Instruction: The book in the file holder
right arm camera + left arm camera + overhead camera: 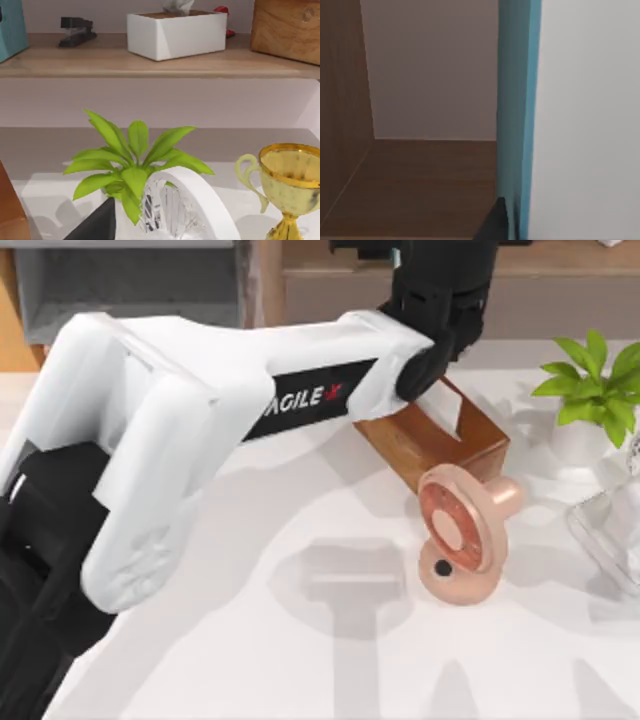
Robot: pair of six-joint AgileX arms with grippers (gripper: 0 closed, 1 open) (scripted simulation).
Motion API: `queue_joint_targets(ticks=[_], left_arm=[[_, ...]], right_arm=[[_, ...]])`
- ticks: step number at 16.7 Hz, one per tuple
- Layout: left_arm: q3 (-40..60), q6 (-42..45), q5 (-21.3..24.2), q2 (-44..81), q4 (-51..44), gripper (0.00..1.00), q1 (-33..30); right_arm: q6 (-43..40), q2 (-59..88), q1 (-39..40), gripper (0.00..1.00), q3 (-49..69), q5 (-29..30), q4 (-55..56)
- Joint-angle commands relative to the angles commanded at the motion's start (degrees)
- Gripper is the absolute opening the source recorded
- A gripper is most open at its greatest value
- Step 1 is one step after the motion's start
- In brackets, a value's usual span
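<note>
The book (517, 115) stands upright very close in the left wrist view, a light blue cover with a broad white face beside it. One dark finger (492, 225) of my left gripper presses on the blue side; the other is hidden behind the book. From above, my left arm stretches across the table and its gripper (440, 300) is at the back shelf, right of centre. A corner of the book (10, 25) stands on the shelf in the right wrist view. The grey file holder (130, 285) sits at the back left, apart from the gripper. My right gripper (95, 225) idles near the plant.
A brown wooden tissue box (440, 435) and a copper round fan (462, 530) lie under the left arm's wrist. A green plant (590, 380) and a glass piece (610, 530) stand at the right. On the shelf are a stapler (75, 30), a white tissue box (175, 32) and, lower down, a gold trophy (290, 185).
</note>
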Motion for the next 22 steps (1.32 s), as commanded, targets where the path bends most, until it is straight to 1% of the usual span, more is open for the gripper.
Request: queue_joint_targets(ticks=[5,6,15,22], left_arm=[[0.00,0.00,0.00,0.00,0.00,0.02,0.00],[0.00,0.00,0.00,0.00,0.00,0.00,0.00],[0.11,0.07,-0.01,-0.15,-0.13,0.00,-0.24],[1.67,0.09,-0.04,-1.01,-2.59,0.00,-0.24]], right_arm=[[0.00,0.00,0.00,1.00,0.00,0.00,0.00],[0.00,0.00,0.00,1.00,0.00,0.00,0.00],[0.00,0.00,0.00,1.00,0.00,0.00,0.00],[0.00,0.00,0.00,1.00,0.00,0.00,0.00]])
